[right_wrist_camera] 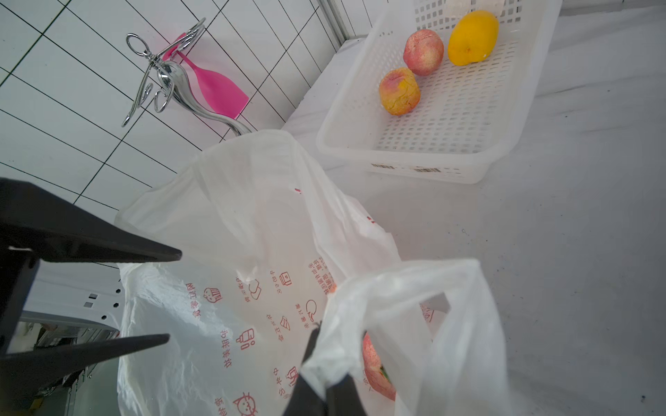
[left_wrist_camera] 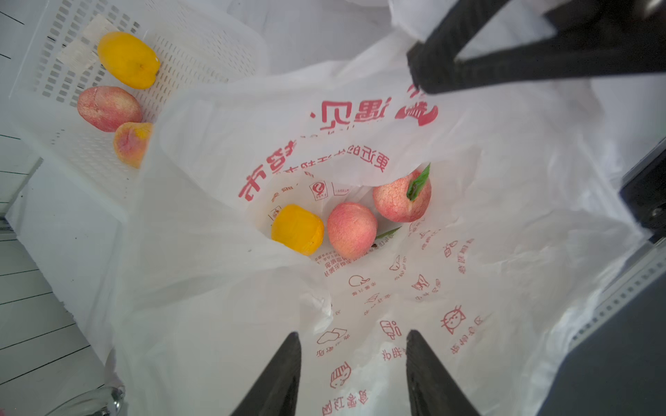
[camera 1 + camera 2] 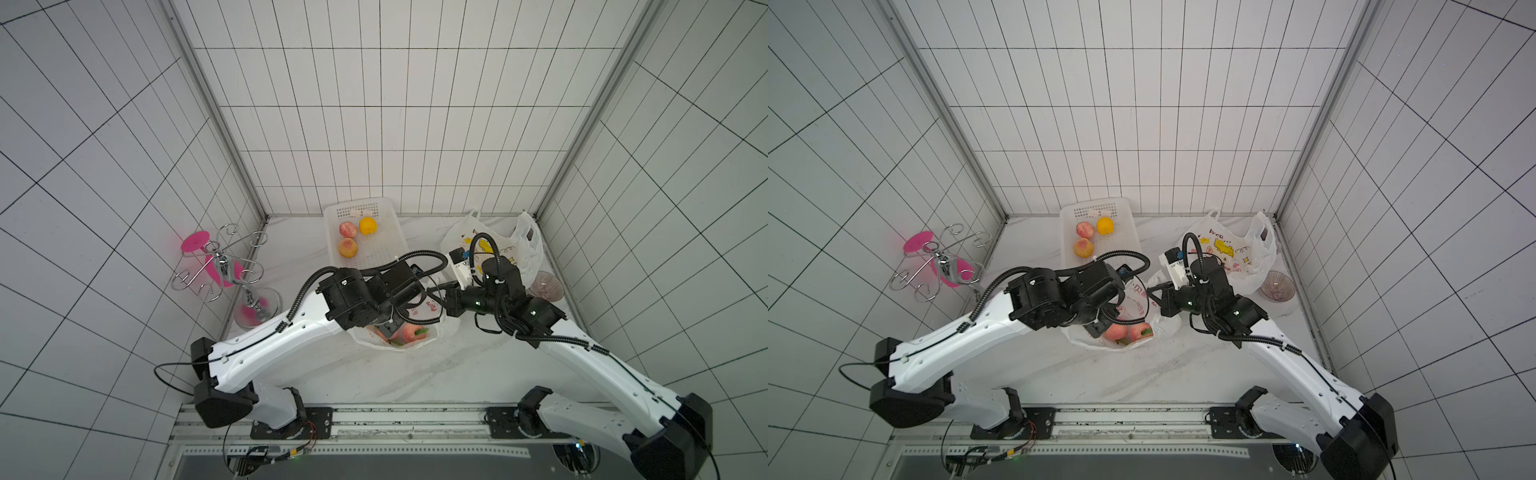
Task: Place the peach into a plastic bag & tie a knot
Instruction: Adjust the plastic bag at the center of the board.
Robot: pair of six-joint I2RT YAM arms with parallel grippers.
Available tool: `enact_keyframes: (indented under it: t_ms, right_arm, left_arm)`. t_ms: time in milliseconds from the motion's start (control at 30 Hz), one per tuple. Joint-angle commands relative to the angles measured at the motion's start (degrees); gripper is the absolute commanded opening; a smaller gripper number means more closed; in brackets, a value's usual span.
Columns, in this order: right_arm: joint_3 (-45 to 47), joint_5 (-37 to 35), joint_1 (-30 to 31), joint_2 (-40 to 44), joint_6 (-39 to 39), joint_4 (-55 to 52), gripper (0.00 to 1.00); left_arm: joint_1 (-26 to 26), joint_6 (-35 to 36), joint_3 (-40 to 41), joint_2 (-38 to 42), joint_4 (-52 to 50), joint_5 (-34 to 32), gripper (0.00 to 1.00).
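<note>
A white plastic bag [image 2: 468, 273] with red print lies open on the table, also seen in a top view [image 3: 424, 309]. Two pink peaches [image 2: 351, 230] [image 2: 400, 198] and a yellow one [image 2: 297, 228] lie at its bottom. My left gripper [image 2: 353, 335] hangs open over the bag's mouth with nothing between its fingers; the right wrist view shows it [image 1: 169, 297] at the bag's rim. My right gripper [image 1: 331, 374] is shut on a bunched handle of the bag [image 1: 414, 299] and holds that side up; it shows in both top views [image 3: 436, 291] [image 3: 1152, 289].
A white slotted basket [image 3: 382, 249] behind the bag holds two peaches [image 3: 348, 228] and a yellow fruit [image 3: 368, 225]. A second printed bag [image 3: 498, 249] and a glass bowl [image 3: 546, 284] sit at the back right. A chrome rack with a pink cup [image 3: 224, 266] stands left.
</note>
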State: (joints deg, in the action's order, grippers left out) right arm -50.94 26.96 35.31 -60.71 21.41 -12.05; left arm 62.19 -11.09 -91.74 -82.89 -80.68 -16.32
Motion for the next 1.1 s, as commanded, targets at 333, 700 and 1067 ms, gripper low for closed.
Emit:
enact_keyframes:
  t_ms: [333, 700, 1067]
  right_arm:
    - [-4.3, 1.6, -1.1, -0.9, -0.1, 1.7, 0.00]
    - [-4.7, 2.1, -3.2, -0.7, 0.6, 2.4, 0.00]
    - [-14.7, 5.8, -14.1, -3.9, 1.0, 0.1, 0.00]
  left_arm:
    - [0.0, 3.6, 4.8, -7.8, 0.6, -14.4, 0.59]
    - [-1.2, 6.3, 9.3, -9.2, 4.5, -13.8, 0.28]
    - [-11.5, 1.1, -15.2, -2.2, 12.4, 16.0, 0.00]
